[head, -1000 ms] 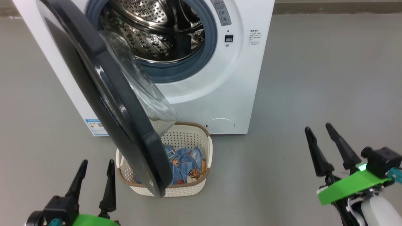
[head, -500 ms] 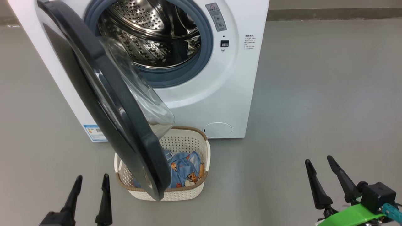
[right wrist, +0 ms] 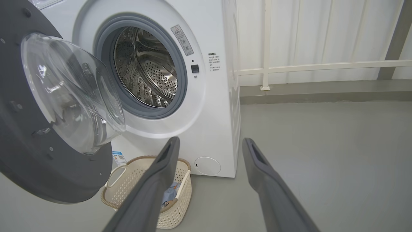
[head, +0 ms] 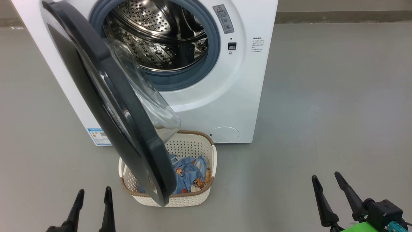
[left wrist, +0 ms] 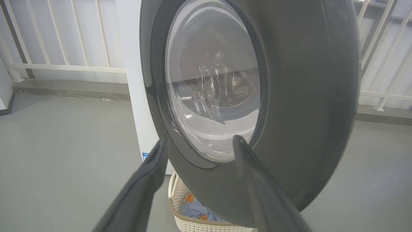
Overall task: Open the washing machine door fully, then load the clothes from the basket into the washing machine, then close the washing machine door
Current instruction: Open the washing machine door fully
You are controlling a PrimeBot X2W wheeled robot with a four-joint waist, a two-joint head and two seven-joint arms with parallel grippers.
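overhanging the basket [head: 190, 146], the washing machine door [head: 138, 141] borders wide grey floor [head: 322, 112].

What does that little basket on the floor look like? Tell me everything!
The basket is small, cream-white plastic full of little holes, with a brown woven-look rim and a loop handle at the side. It stands upright on the grey floor, just before the washing machine. Blue bear-print clothes lie inside. The open washing machine door hangs over its left part.
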